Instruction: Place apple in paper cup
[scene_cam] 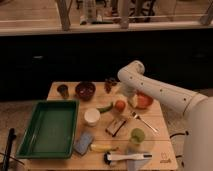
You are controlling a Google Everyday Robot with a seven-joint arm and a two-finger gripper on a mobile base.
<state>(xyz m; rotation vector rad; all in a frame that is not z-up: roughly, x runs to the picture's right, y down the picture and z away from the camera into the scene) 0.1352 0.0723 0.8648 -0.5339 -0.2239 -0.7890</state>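
The apple (120, 105) is small, round and orange-red. It lies on the wooden table (160, 145) just right of centre. The paper cup (92, 116) is short and white and stands upright, left of and nearer than the apple, apart from it. My white arm reaches in from the right and bends down at the elbow. The gripper (123, 95) hangs just above and behind the apple, between it and the orange bowl (144, 101). The apple is on the table, not held.
A green tray (50, 127) fills the left side. At the back stand a dark bowl (85, 90), a small dark cup (63, 90) and a dark object (109, 85). Nearer lie a light green cup (137, 135), a fork (145, 121), a snack bar (116, 126), a blue sponge (84, 142), a banana (102, 147) and a brush (127, 156).
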